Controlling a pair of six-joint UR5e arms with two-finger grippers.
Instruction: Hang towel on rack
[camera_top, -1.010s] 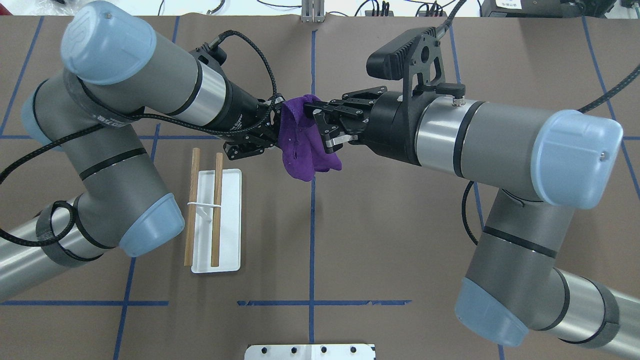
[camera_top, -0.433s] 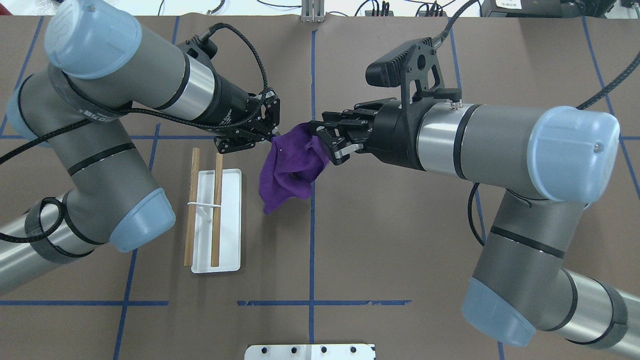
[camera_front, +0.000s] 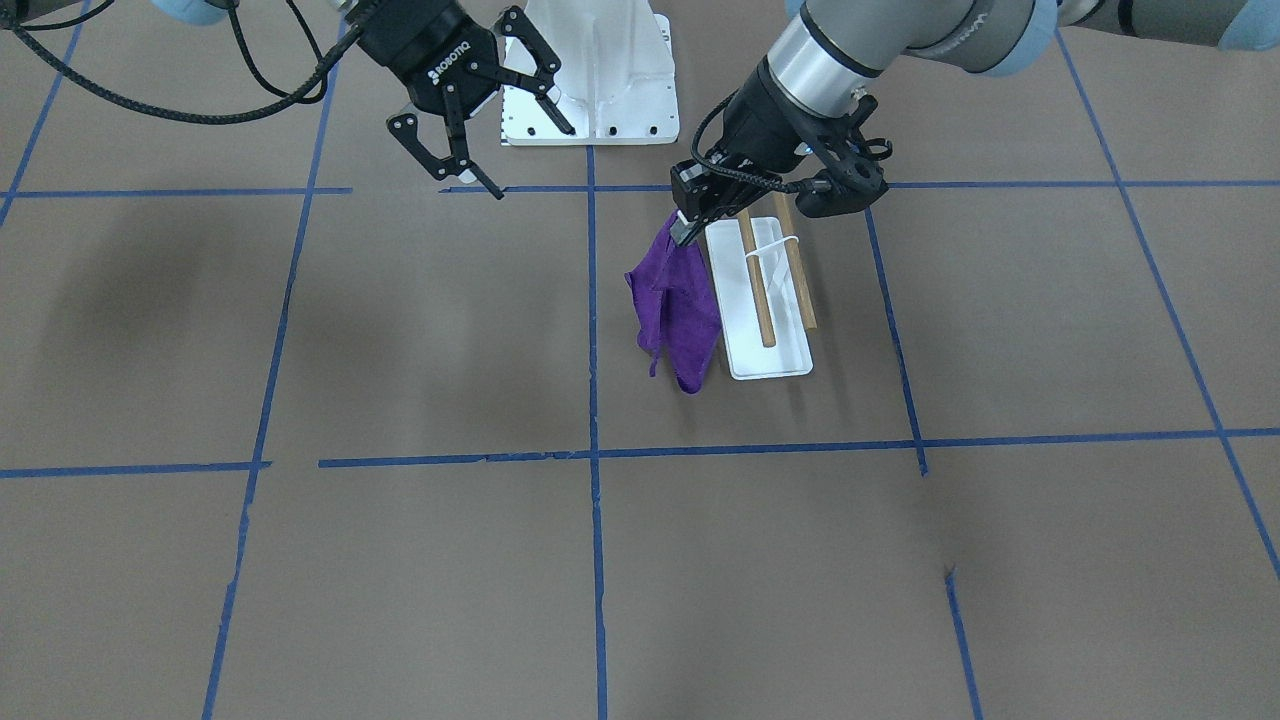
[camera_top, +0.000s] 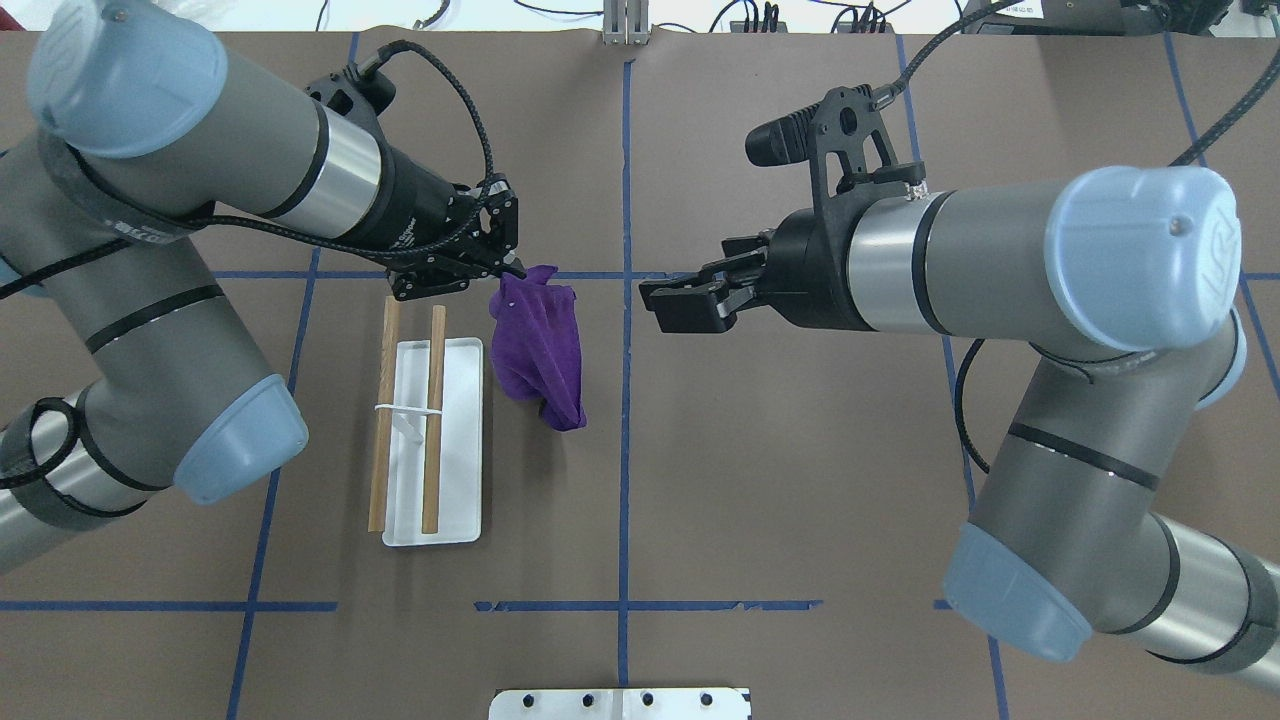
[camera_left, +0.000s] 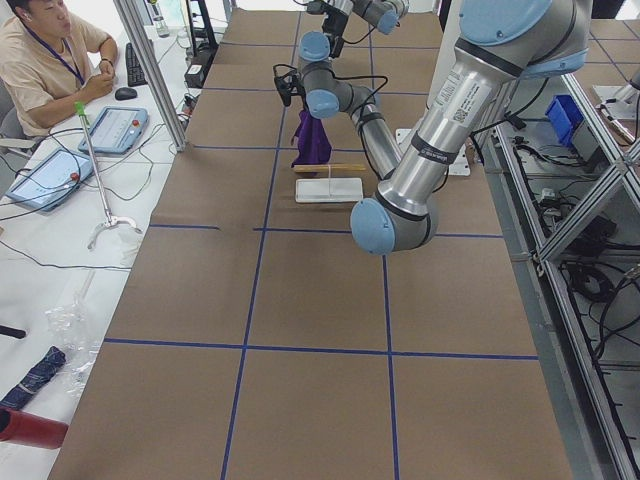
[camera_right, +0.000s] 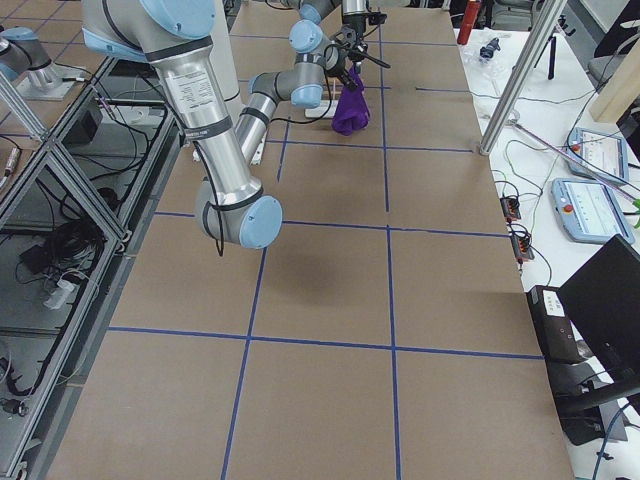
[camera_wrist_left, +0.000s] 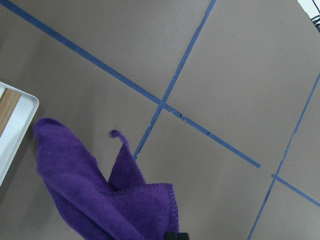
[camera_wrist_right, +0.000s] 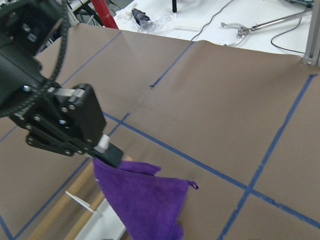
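Right gripper (camera_top: 655, 305) has let go and backed off, open. Left gripper (camera_top: 512, 272) pinches the towel (camera_top: 540, 345), which dangles at the rack's (camera_top: 460, 440) 3 o'clock. Carrying step; next, lift it over a rod.

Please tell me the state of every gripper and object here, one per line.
rack, standing upright, nothing hung on it
towel, hanging bunched beside the rack, not on it
left gripper, shut on one corner of the towel
right gripper, open, empty, apart from the towel
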